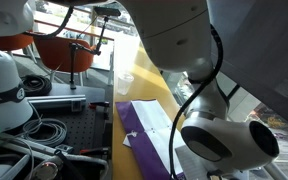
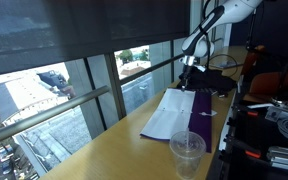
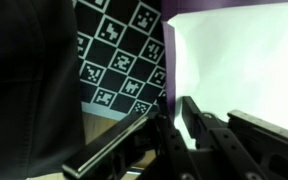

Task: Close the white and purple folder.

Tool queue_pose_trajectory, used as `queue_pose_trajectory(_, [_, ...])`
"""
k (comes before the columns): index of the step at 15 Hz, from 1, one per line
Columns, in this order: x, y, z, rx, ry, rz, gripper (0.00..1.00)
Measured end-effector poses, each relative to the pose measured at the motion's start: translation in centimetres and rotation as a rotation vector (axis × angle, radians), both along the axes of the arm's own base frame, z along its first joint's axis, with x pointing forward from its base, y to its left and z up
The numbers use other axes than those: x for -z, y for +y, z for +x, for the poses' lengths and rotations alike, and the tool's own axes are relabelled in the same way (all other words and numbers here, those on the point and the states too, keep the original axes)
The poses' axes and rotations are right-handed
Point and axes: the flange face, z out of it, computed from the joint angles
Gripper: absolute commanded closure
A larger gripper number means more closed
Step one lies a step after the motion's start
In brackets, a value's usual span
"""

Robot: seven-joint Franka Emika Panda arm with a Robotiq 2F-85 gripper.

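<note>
The folder (image 2: pixel 184 112) lies open on the wooden table, with a white inner sheet on one half and a purple cover on the other. It also shows in an exterior view (image 1: pixel 149 125) below the arm. In the wrist view the white sheet (image 3: pixel 234 60) fills the right side, with a thin purple border along its left and top. My gripper (image 3: pixel 174 110) sits at that left purple edge, its two fingers close together with the edge between them. In an exterior view the gripper (image 2: pixel 189 72) is at the folder's far end.
A clear plastic cup (image 2: pixel 187 152) stands on the table near the folder's near end. A black-and-white tag board (image 3: pixel 119 50) lies beside the folder's edge. Cables (image 1: pixel 44 130) and my own white base (image 1: pixel 4 90) sit beside the table. Windows run along the table's far side.
</note>
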Motion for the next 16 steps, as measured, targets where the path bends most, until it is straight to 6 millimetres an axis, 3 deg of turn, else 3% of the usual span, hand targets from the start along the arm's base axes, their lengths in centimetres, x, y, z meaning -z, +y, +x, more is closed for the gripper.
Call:
queue_pose_trajectory(5, [-2.6, 4.8, 3.2, -0.055, -0.022, 0.015, 1.0])
queue_pose_trajectory(8, [-4.5, 6.4, 4.4, -0.069, -0.02, 0.009, 1.0])
queue_pose_trajectory(12, [-7.9, 5.8, 4.4, -0.086, 0.0, -0.093, 1.0])
queue_pose_trajectory(16, [-13.7, 3.0, 3.5, -0.106, -0.027, -0.238, 1.0])
